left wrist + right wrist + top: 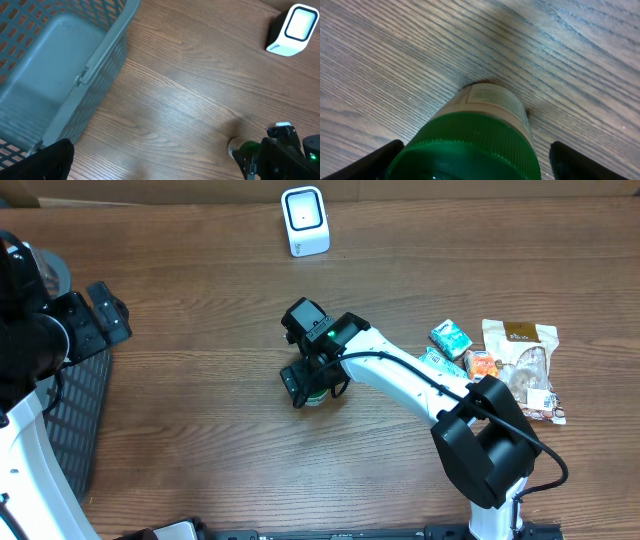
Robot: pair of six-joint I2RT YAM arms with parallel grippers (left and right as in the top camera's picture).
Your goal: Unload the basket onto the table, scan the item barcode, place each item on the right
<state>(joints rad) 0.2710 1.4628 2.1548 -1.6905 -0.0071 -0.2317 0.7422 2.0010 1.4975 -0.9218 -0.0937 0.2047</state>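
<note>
The right gripper [480, 156] has its jaws spread wide, one dark finger [387, 159] on each side of the bottle [487, 107]. The bottle sits in the gap between the jaws. Its ribbed green cap [470, 145] is the part nearest the wrist camera. The left-hand finger stands just beside the cap rim, and whether it touches cannot be told. The other finger stands clearly apart from the cap, so the jaws are open around the bottle and not clamped on it.

Past the cap, the pale label [495, 97] wraps the body, its print too small to read. The bottle's far end meets the wooden surface [395, 60] and casts a short shadow there. The bottle stands upright.

A cluster of snack packets [520, 360] lies well apart from these jaws, beside the right arm's base. The white scanner [305, 220] stands well beyond the jaws at the far edge of the surface. It is upright, and its pale window can be seen in the left wrist view.

The left gripper [108, 315] hangs well away from the bottle, jaws fully open and holding nothing. The grey slatted basket [115, 55] lies just beside and below it.
</note>
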